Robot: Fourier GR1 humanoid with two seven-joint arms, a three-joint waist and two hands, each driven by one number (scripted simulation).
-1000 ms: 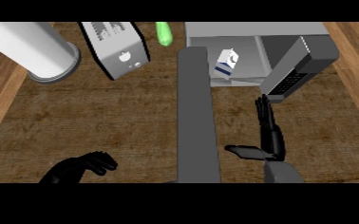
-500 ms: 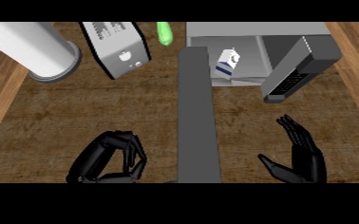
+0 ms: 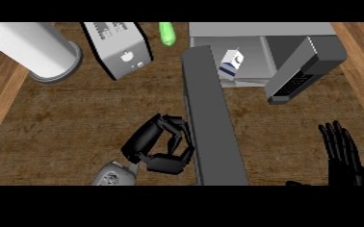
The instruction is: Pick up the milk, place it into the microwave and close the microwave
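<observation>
Inside the microwave (image 3: 263, 31) stands the milk (image 3: 231, 62), door (image 3: 213, 120) open. Left hand (image 3: 160, 144), curled on nothing, touches the door beside it; right hand (image 3: 341, 151) rests open, well right. Best push the door's outer face steadily toward the microwave.

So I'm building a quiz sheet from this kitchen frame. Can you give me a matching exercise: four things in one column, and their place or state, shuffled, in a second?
Things:
1. milk carton
2. microwave door
3. left robot hand
4. right robot hand

Places or states:
A. fingers straight, at the view's right edge
B. swung open, stretching toward the view's lower edge
C. fingers curled, just left of the door
D. standing inside the microwave

Pairs: 1-D, 2-B, 3-C, 4-A
</observation>
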